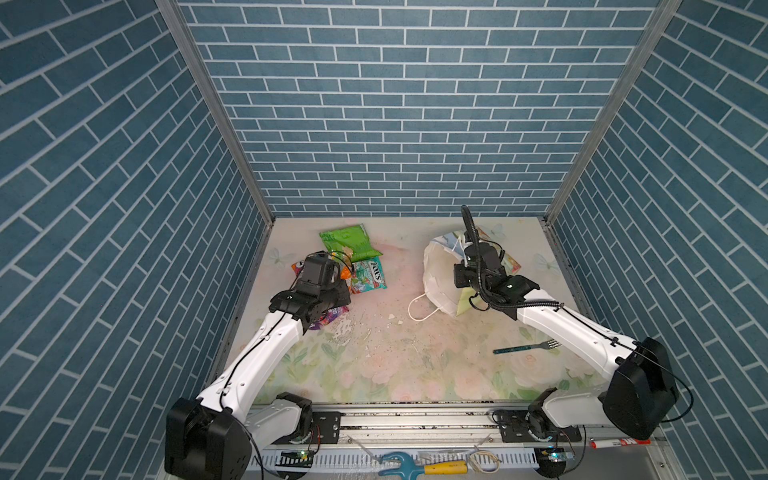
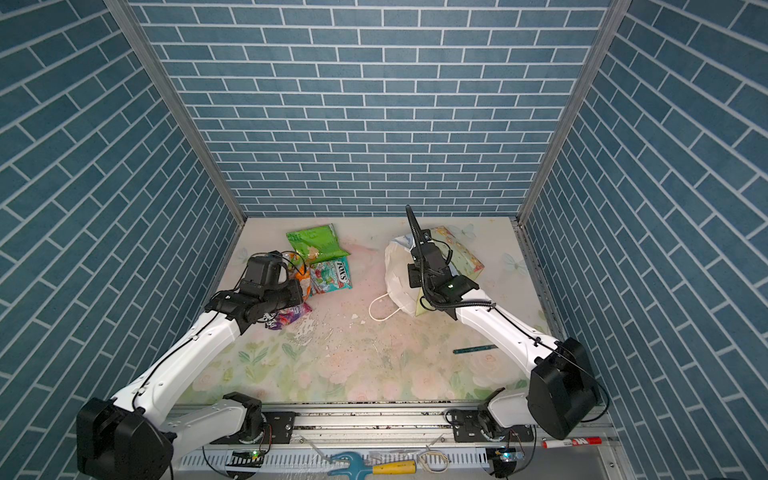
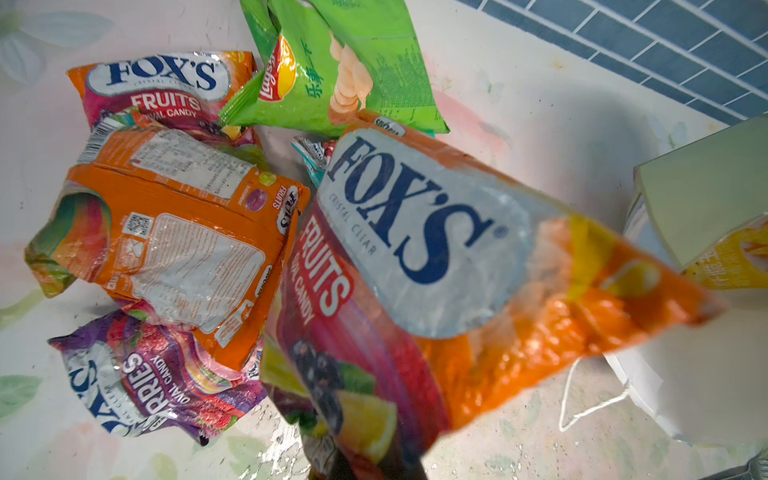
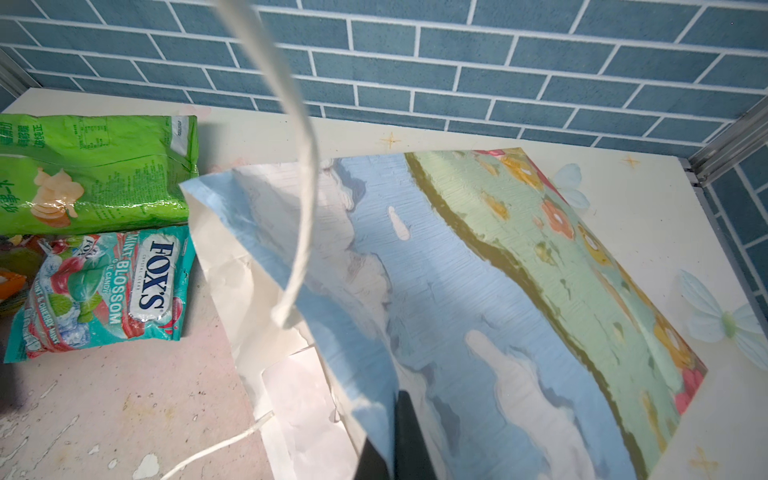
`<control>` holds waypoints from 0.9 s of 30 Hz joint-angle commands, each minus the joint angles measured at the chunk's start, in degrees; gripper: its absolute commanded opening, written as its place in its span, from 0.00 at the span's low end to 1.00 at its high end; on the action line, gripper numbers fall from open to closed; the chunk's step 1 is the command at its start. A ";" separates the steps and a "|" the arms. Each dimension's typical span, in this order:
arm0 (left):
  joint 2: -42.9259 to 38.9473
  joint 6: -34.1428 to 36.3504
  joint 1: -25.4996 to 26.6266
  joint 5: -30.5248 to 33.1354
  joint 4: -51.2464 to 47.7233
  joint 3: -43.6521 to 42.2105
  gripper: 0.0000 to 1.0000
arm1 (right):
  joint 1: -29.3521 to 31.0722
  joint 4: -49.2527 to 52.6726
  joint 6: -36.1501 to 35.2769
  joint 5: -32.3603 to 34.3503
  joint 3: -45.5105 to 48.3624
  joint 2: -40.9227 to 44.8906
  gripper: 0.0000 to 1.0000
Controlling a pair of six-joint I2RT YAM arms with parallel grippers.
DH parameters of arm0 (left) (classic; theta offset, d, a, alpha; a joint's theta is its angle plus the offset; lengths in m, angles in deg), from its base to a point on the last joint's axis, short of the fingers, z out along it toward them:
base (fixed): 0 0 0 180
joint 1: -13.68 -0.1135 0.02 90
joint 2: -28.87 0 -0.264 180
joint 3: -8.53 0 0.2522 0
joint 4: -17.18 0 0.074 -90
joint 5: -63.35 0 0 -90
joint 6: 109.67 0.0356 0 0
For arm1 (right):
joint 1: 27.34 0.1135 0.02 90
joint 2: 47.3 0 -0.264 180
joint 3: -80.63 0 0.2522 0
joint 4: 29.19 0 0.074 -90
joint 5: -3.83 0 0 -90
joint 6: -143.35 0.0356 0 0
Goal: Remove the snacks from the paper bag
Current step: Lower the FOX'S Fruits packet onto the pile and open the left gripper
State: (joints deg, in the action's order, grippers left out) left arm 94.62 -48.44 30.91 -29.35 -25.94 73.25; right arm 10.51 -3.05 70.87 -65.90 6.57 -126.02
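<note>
Clamps the left gripper [image 1: 321, 269] on an orange FOX'S Fruits packet [image 3: 415, 270], lifted at far left above a green chip bag [image 1: 349, 243], a mint FOX'S packet [image 1: 368, 276] and a purple berries packet [image 1: 328, 318] lying on the table [image 1: 415, 374]. Pinches the right gripper [image 4: 401, 436] together on the printed wall of the paper bag [image 1: 436, 274], slumped at far right with its white inside showing. Shows a teal-handled fork [image 1: 523, 348] at near right, well apart from the bag.

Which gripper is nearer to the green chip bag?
Left. The left gripper, holding an orange candy packet, hovers beside the green chip bag; the right gripper grips the paper bag across the table.
</note>
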 commanded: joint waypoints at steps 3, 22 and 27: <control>4.07 -0.36 -0.71 -0.64 5.32 -0.52 0.00 | -0.14 -1.05 0.55 -1.09 1.10 2.21 0.00; 19.13 -1.80 -1.68 -4.68 14.80 4.44 0.00 | -0.16 2.10 2.52 -0.96 1.11 2.47 0.00; 21.80 -3.11 -1.68 -6.95 18.02 5.28 0.00 | -0.23 2.73 2.86 -1.20 1.14 2.69 0.00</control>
State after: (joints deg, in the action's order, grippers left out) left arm 115.54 -50.67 29.60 -34.07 -11.54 76.79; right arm 10.49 -1.54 71.20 -66.92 7.10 -125.04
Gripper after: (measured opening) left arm 0.104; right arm 0.047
